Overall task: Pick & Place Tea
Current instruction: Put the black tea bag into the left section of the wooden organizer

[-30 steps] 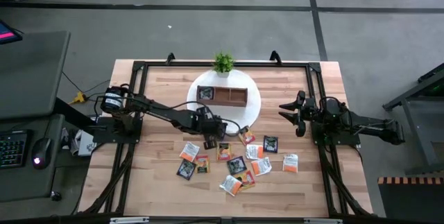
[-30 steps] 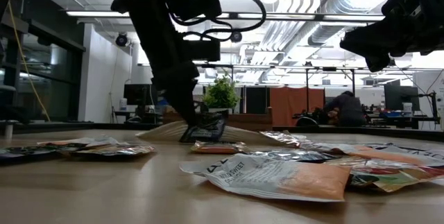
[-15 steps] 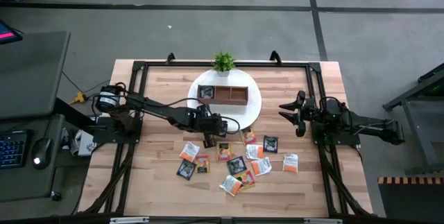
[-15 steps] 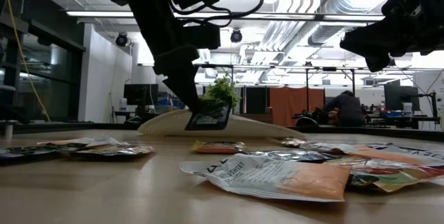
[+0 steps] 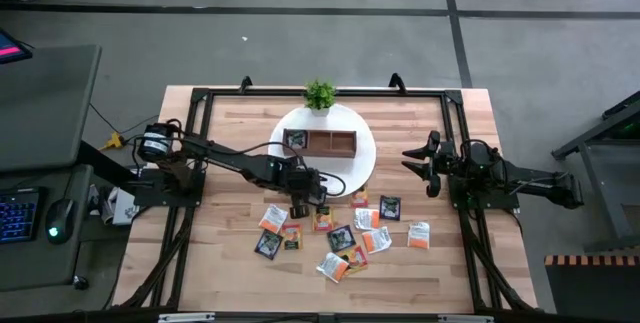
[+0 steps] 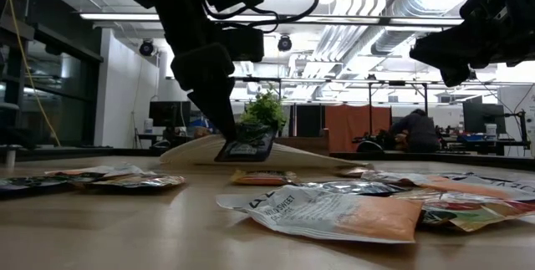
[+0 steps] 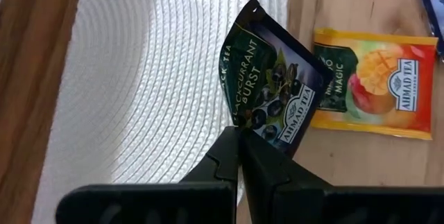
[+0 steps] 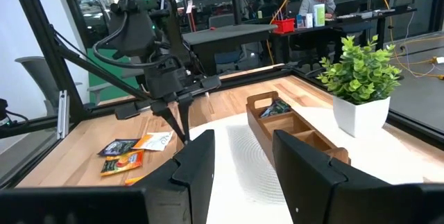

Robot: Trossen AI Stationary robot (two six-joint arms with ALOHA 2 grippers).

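Dark tea sachet (image 7: 274, 99) pinched in closed left gripper (image 7: 238, 135), lifted over white mat's (image 7: 152, 85) edge. Right gripper (image 5: 418, 161) parted, empty, well apart above counter (image 5: 230, 133).

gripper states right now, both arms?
Left gripper: closed on a dark blackcurrant tea sachet, lifted over the white mat's edge.
Right gripper: open, empty, waiting at the table's right side.
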